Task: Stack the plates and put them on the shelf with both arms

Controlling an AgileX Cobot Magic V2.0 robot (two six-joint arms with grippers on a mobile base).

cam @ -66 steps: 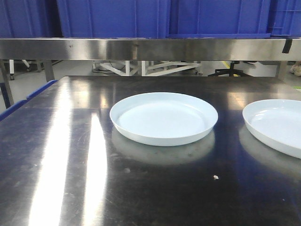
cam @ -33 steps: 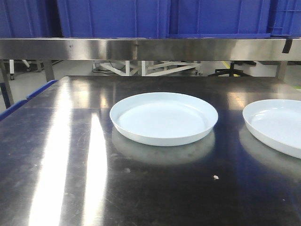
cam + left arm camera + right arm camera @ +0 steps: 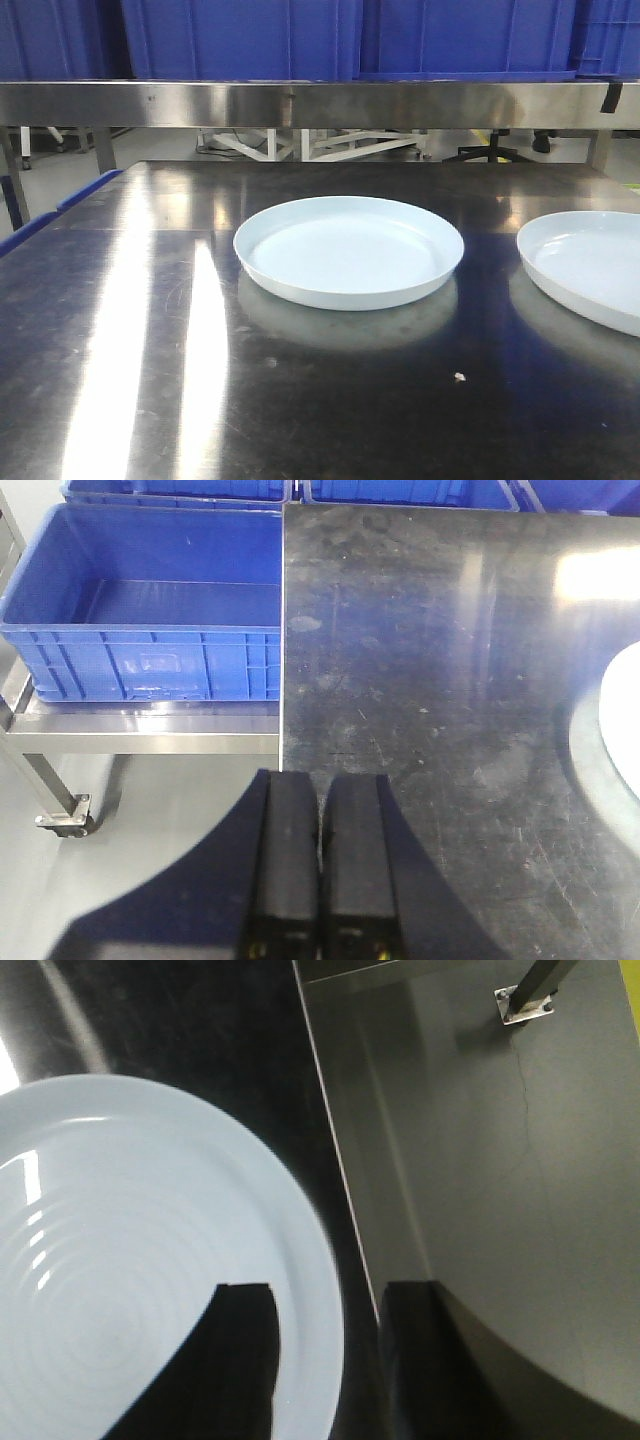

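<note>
Two pale white-blue plates rest on the dark steel table. One plate point(image 3: 348, 250) is in the middle and the other plate point(image 3: 590, 265) is cut off by the right edge. Neither arm shows in the front view. In the right wrist view my right gripper point(image 3: 330, 1285) is open above the right-hand plate point(image 3: 130, 1260), one finger over the dish and the other beyond the table edge, the rim between them. My left gripper point(image 3: 320, 780) is shut on nothing, above the table's left edge. A sliver of plate point(image 3: 622, 730) shows at that view's right edge.
A stainless shelf point(image 3: 320, 103) spans the back of the table, carrying blue bins point(image 3: 240, 38). A blue crate point(image 3: 150, 610) sits on a low wheeled steel frame beside the table's left edge. Grey floor point(image 3: 520, 1180) lies beyond the table's right edge.
Both plates lie where they were. A small dark shape has appeared in the background under the shelf at the right.
</note>
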